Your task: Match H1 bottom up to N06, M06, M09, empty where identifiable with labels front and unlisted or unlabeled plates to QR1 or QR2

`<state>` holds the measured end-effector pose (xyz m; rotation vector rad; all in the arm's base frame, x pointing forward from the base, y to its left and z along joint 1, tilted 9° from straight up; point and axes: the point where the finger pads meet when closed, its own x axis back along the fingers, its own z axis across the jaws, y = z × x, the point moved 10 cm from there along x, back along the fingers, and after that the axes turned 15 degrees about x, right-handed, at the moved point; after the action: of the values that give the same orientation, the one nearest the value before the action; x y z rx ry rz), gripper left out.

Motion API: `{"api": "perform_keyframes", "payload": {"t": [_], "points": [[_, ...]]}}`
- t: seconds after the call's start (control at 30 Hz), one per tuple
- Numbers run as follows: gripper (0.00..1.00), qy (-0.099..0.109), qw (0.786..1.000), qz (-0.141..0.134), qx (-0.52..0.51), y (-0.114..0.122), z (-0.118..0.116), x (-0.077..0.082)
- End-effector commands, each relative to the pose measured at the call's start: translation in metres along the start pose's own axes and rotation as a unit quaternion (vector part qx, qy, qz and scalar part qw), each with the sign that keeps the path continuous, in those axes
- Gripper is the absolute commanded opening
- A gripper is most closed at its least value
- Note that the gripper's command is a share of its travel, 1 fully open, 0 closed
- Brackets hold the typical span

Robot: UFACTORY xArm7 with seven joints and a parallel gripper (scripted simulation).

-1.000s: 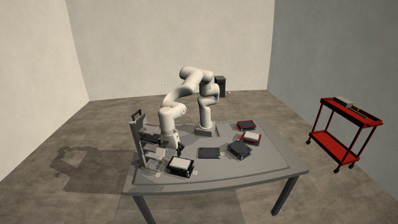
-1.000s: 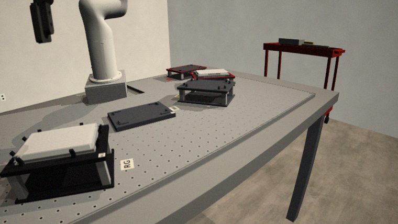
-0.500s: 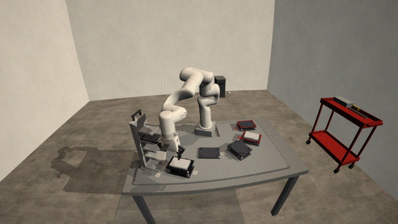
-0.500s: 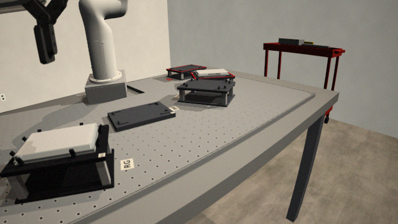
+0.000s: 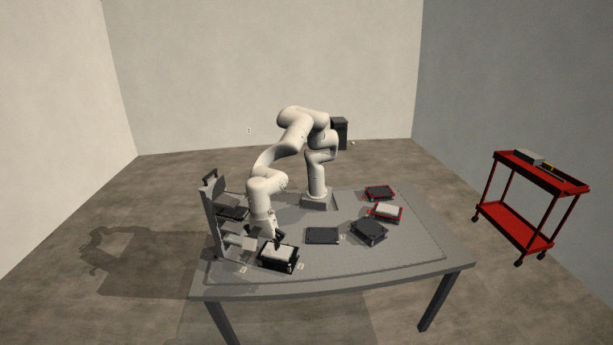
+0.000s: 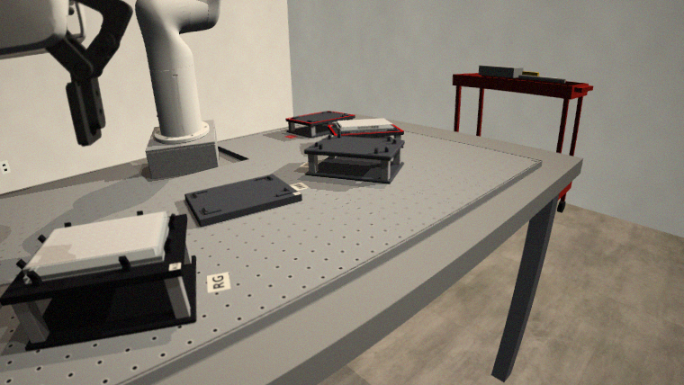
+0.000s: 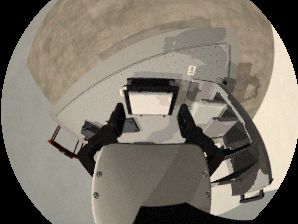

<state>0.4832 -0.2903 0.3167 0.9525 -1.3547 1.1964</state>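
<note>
Hovering gripper [image 7: 152,121] above RG nest [image 6: 182,282], jaws wide, empty; white plate [image 6: 100,241] directly below, long axis across finger gap.

the white arm [image 5: 274,154] bends over from its base, wrist pointing down. the gripper [image 7: 150,121] hangs with jaws spread fully wide, holding nothing.

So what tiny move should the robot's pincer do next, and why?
Probably ease straight down over the white plate on the RG nest. The pincer is wide open and holding nothing, hanging above that plate, with a finger pointing down, so lowering around it looks like the next step before closing.
</note>
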Motion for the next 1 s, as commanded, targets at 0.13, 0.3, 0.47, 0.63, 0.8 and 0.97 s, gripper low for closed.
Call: {"api": "perform_keyframes", "payload": {"t": [0.13, 0.3, 0.47, 0.63, 0.8, 0.97], "points": [[1.00, 0.001, 1.000, 0.002, 0.000, -0.001, 0.001, -0.011], [1.00, 0.001, 1.000, 0.002, 0.000, -0.001, 0.001, -0.019], [1.00, 0.001, 1.000, 0.002, 0.000, -0.001, 0.001, -0.024], [1.00, 0.001, 1.000, 0.002, 0.000, -0.001, 0.001, -0.024], [1.00, 0.001, 1.000, 0.002, 0.000, -0.001, 0.001, -0.028], [1.00, 0.001, 1.000, 0.002, 0.000, -0.001, 0.001, -0.034]]}}
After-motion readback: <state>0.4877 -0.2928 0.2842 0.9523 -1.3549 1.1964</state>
